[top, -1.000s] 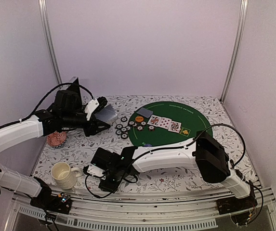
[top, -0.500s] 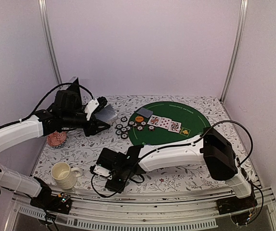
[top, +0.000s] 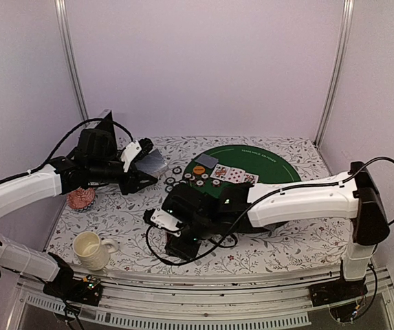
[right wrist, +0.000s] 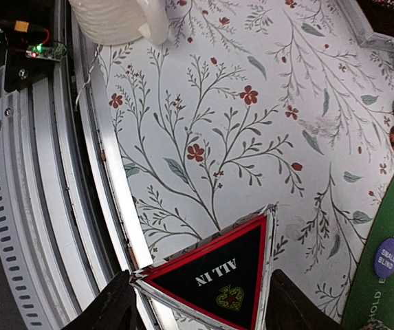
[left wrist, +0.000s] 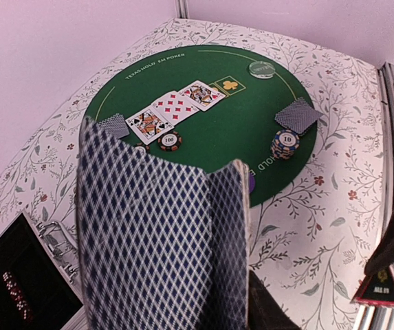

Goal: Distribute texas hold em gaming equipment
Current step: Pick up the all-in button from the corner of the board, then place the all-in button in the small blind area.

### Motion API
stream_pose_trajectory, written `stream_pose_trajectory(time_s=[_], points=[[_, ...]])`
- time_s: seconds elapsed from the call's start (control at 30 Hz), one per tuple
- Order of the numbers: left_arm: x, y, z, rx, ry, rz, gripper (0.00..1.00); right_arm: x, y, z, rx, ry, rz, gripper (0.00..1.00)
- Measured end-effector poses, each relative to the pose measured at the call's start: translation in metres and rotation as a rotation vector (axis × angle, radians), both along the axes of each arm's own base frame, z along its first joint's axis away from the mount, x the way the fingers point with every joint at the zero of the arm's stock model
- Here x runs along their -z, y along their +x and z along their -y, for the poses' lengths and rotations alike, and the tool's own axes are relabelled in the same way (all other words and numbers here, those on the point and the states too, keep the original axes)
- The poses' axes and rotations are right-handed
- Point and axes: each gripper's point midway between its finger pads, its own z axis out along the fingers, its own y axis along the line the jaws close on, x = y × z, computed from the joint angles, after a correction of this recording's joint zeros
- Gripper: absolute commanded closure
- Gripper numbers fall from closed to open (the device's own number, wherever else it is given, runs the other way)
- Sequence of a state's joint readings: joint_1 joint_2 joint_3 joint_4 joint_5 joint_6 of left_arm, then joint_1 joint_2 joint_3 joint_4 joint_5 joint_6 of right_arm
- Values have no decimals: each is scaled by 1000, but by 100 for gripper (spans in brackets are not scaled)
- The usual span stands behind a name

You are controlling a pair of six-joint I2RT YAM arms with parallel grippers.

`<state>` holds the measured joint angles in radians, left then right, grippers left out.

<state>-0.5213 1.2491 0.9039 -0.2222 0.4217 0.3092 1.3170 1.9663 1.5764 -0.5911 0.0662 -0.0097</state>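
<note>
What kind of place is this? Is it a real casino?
Probably not a casino, more likely a robot test booth. Plain walls and metal posts close in one table, a left arm and a right arm are bolted at its near edge, and a green poker mat lies on it.

"ALL IN" on triangular marker — "TEXAS HOLD EM POKER" on green mat, "100" on chip
</note>
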Motion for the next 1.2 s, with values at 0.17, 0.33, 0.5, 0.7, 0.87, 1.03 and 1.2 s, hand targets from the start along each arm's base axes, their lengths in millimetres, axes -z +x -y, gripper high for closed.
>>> stream_pose_trajectory(time_s=[0.17,0.33,0.5,0.7,0.87,1.03,1.2], points=[[0,0,0,0,-1,-1,62,-48,21,32,95,116,12,53],[0,-1,1,3,-4,-3,62,-54,70,99,300,145,-11,53],[0,-1,1,7,-7,-5,62,-32,111,178,551,115,-64,53],[0,-2,1,8,-7,-7,62,-14,127,252,774,82,-112,54],[1,-1,2,8,-7,-11,62,-11,121,252,765,76,-139,54],[3,-1,2,10,-6,-18,62,-14,142,229,715,52,-134,54],[3,-1,2,9,-5,-18,62,-10,182,183,628,41,-115,54]])
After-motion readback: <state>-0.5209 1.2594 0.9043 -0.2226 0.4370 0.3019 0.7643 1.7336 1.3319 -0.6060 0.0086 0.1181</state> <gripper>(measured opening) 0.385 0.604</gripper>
